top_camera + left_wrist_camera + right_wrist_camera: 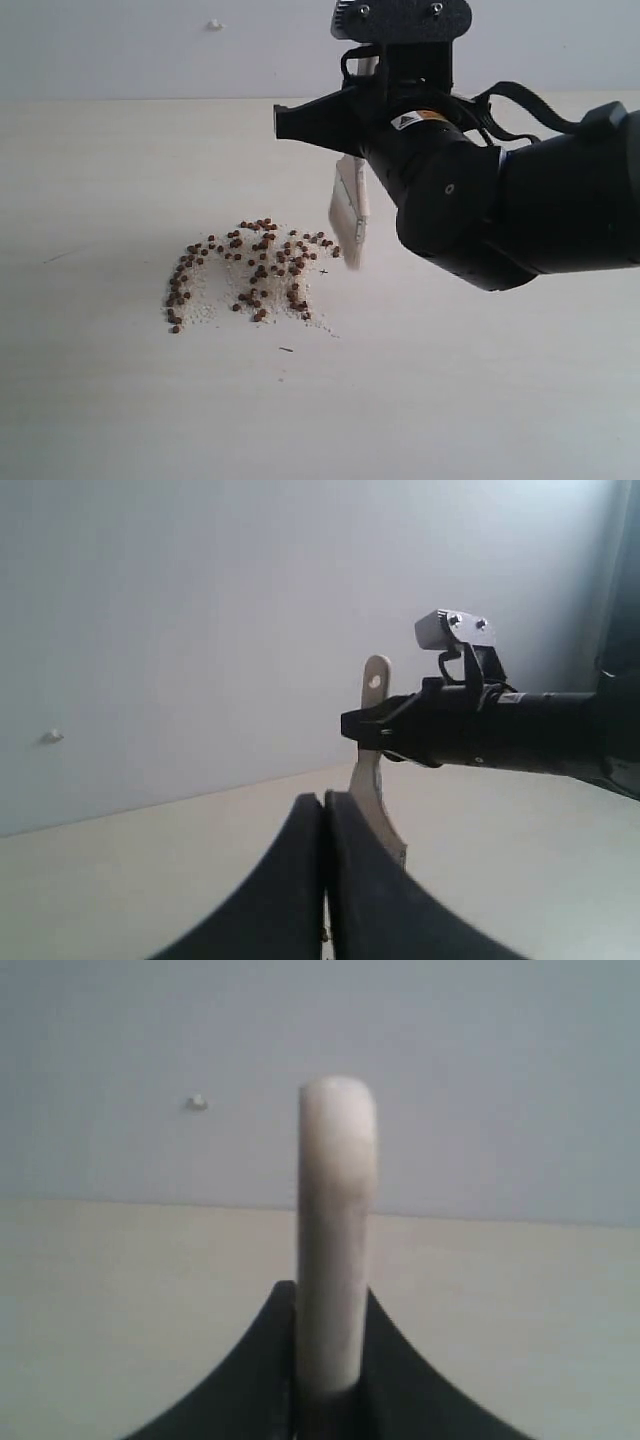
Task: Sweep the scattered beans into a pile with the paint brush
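Pale cream table (pixel 110 420) fills the near ground, bare but for a few dark specks. Further in, left of the middle, the beans (pixel 250 272) lie spread in a loose, arching patch, mixed with fine white grains (pixel 200 312). Just at the right edge of that patch stands the paint brush (pixel 349 212), tilted, bristles downward and handle upward. Whether the bristles touch the table I cannot tell. The right fingers (pixel 250 1385) are clamped on the brush handle, which rises between them. The black right arm (pixel 520 205) reaches in from the right. The left fingers (pixel 285 880) are pressed together with nothing between them, high over the table and facing the brush, whose handle end with its hole sticks up above the right fingers. Behind everything runs a plain grey-white wall (pixel 120 50) with one small white mark (pixel 213 24).
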Robot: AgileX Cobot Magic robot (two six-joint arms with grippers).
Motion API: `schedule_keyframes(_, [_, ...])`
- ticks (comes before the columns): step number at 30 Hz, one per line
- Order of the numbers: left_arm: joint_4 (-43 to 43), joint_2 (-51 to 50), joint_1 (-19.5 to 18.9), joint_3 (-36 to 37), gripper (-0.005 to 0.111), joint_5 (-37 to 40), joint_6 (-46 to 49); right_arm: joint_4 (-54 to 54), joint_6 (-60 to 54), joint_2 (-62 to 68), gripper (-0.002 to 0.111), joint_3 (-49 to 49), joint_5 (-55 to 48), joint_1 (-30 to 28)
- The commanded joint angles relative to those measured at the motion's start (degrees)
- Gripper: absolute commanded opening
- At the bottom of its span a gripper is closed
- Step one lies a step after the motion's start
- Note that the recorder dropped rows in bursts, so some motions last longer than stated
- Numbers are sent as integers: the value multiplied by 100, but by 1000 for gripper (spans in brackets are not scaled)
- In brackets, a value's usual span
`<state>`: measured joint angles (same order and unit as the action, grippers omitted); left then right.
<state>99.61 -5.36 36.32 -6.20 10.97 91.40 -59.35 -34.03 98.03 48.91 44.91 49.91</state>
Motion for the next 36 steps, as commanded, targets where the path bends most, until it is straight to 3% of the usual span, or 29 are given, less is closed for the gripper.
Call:
schedule_keyframes(1, [34, 38, 15, 22, 0, -12, -22, -20, -273, 21, 0, 22, 253, -296])
schedule_keyframes(8, [34, 38, 15, 22, 0, -12, -11, 826, 552, 351, 0, 9, 80, -811])
schedule_keyframes(12, [34, 38, 15, 22, 0, -12, -11, 1424, 1134, 585, 0, 9, 390, -811])
schedule_keyframes(25, [34, 38, 15, 22, 0, -12, -12, 1759, 1247, 1191, 0, 9, 453, -811])
schedule_keyframes(36, [34, 38, 15, 22, 0, -12, -12, 3173, 2772, 1203, 0, 9, 389, -799])
